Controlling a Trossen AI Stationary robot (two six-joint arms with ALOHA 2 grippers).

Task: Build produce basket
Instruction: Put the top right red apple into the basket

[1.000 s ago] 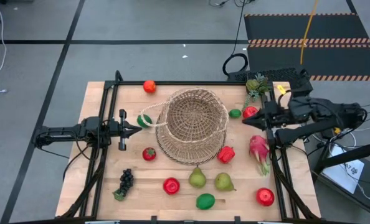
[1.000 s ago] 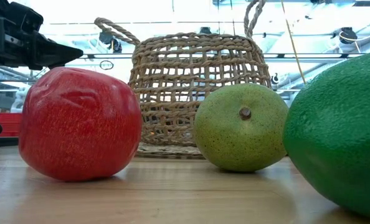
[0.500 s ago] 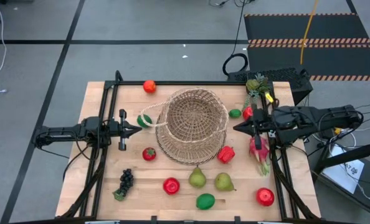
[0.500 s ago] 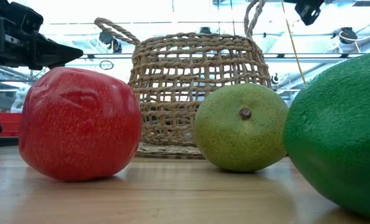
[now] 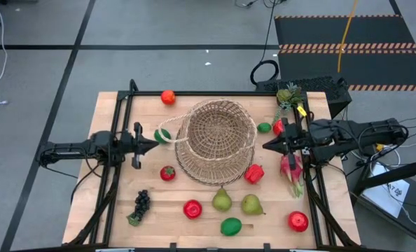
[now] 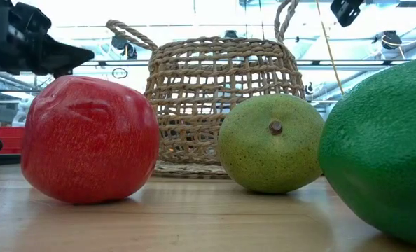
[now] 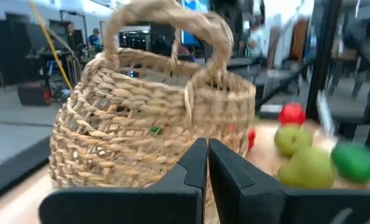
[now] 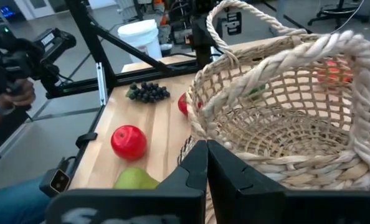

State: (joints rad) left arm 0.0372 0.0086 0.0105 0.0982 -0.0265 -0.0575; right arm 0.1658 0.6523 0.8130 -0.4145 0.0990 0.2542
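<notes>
The woven basket (image 5: 216, 140) stands on the table's middle, its handle (image 7: 166, 18) arched above. Produce lies loose on the table around it: a red fruit (image 5: 192, 208), two pears (image 5: 222, 201), a lime (image 5: 230, 226), grapes (image 5: 141, 204) and a dragon fruit (image 5: 290, 168). My left gripper (image 5: 155, 145) is shut and hovers level just left of the basket, its fingers (image 7: 194, 165) pointing at the basket wall. On the basket's right, my right gripper (image 5: 266, 145) is shut and raised, looking down into the basket (image 8: 284, 124).
More fruit sits at the far edge (image 5: 168, 96) and far right (image 5: 279, 127). A red pepper (image 5: 254, 173) and a small red fruit (image 5: 167, 173) lie close to the basket. A black frame (image 5: 124, 105) borders the table. A person's hand (image 8: 10, 93) shows beyond the table.
My right gripper has come down and moved toward the basket, then stopped; it stays shut. My left gripper has rolled a little about its own axis without shifting place. The basket and the produce have not moved.
</notes>
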